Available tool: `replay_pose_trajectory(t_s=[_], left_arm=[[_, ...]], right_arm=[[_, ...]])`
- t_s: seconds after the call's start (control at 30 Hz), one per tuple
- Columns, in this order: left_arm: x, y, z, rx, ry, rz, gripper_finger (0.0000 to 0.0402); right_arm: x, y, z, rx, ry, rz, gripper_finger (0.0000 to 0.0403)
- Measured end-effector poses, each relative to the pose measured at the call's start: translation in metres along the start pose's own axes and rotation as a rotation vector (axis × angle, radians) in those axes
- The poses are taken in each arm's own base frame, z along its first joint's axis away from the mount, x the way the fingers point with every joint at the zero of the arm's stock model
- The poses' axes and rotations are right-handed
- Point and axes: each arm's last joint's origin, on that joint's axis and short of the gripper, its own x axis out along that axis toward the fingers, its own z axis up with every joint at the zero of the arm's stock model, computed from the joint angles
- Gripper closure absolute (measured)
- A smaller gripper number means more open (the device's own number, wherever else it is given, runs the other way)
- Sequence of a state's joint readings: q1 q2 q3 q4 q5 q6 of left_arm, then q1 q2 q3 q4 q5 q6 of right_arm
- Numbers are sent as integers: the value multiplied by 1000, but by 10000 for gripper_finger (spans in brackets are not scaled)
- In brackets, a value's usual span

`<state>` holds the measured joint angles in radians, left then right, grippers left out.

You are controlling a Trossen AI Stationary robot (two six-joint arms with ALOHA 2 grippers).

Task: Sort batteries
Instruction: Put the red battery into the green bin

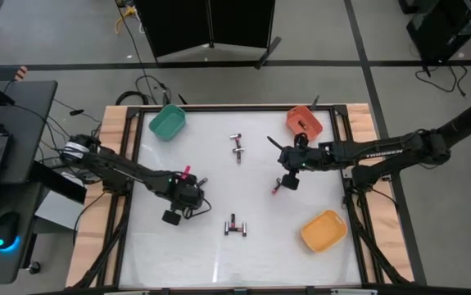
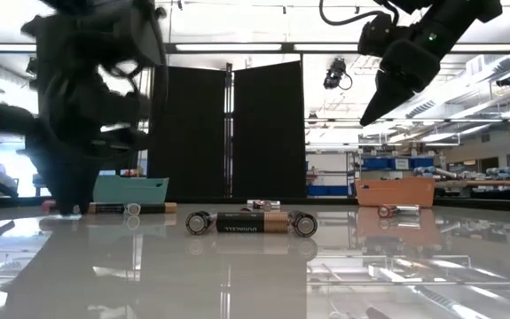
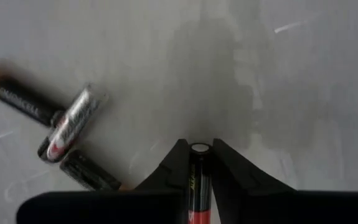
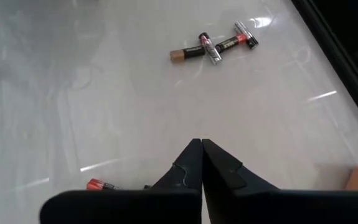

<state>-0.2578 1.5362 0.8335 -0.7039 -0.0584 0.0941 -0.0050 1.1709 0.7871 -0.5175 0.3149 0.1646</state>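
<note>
Several small batteries lie flat on the white table (image 1: 219, 254). One cluster (image 1: 237, 147) is toward the far side and also shows in the right wrist view (image 4: 213, 46). A second cluster (image 1: 235, 225) lies nearer, with a Duracell cell (image 2: 250, 221) in it, and is the group (image 3: 73, 121) in the left wrist view. A single red-ended battery (image 1: 276, 188) (image 4: 98, 185) lies beside my right gripper (image 1: 288, 179) (image 4: 202, 149), which is shut on nothing and hangs above the table (image 2: 367, 115). My left gripper (image 1: 192, 185) (image 3: 198, 152) is shut on a black-and-red battery (image 3: 198, 180). My left gripper pinches a black-and-red battery between its two fingers (image 3: 172, 168). The battery lies along the fingers, not across them. Its silvery end cap (image 3: 199, 148) sits level with the fingertips and its red part reaches back toward the wrist. The high and low views do not show the contact.
A green bin (image 1: 168, 121) stands at the far left of the table, an orange-red bin (image 1: 304, 121) at the far right, and a yellow bin (image 1: 323, 231) at the near right. A wooden frame (image 1: 114, 164) borders the table. A desk with a laptop stands off to the left.
</note>
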Motion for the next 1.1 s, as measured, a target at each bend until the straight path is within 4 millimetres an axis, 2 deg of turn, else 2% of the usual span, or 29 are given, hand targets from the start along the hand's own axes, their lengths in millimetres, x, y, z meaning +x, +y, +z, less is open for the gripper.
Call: replay_pose_trajectory(t_s=[0.1, 0.23, 0.4, 0.53, 0.7, 0.97, 1.1], left_arm=[[-23, 1, 19, -47, -73, 2, 356], [-52, 9, 35, -142, -109, 10, 356], [-88, 40, 30, -355, -128, 111, 356], [-109, 77, 5, -555, -118, 196, 356], [-120, 131, -32, -751, -97, 280, 356], [-115, 212, -103, -971, -7, 366, 356], [-102, 244, -127, -1058, -13, 398, 356]], right_arm=[[-1, 2, 0, -7, -2, 6, 390], [-2, 5, -1, -12, -3, 17, 383], [-3, 9, -1, -23, -5, 28, 394], [-4, 11, -2, -23, -7, 36, 389], [-4, 12, -2, -23, -7, 39, 385], [-4, 12, -2, -24, -9, 33, 388], [-4, 12, -2, -24, -9, 31, 386]])
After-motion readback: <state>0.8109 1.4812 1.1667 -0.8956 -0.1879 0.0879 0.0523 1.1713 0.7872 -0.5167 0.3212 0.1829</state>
